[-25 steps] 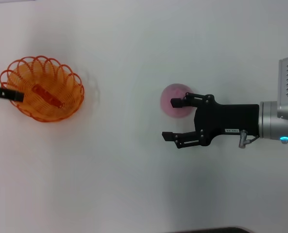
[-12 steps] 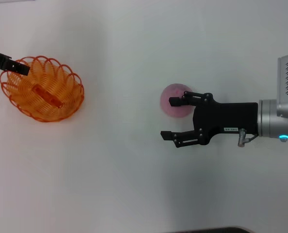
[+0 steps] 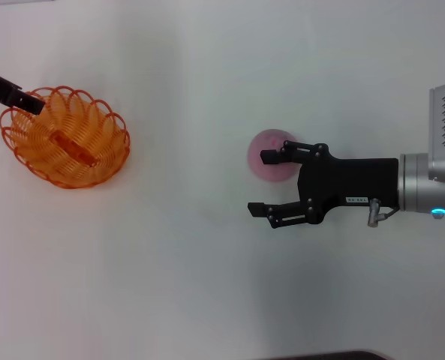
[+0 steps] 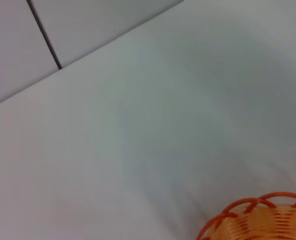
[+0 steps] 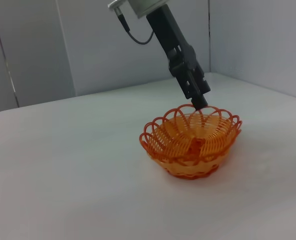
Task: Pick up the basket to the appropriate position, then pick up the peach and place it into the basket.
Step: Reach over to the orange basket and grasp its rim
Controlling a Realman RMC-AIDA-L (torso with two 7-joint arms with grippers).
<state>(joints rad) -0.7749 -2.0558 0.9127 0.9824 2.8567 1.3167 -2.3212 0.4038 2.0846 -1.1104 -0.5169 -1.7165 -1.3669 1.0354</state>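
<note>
Peach (image 3: 267,155) — likely soft, fuzzy, easily bruised; best squeezed gently across its middle. Right claw (image 3: 265,184) spread open beside it, empty.

Left claw (image 5: 198,101) at the rim of the basket (image 3: 66,136) — open or closed, cannot tell.

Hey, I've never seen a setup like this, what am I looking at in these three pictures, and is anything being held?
This is a two-armed robot at a white table. The overhead picture comes from a camera on its head; the other two come from cameras on its wrists. On the table sit an orange wire basket and a pink peach. The right arm's black tool is open, with one finger over the peach, and grips nothing. The left arm's tool is at the basket's rim; in the right wrist picture its tip sits just over that rim. Nothing appears held.
</note>
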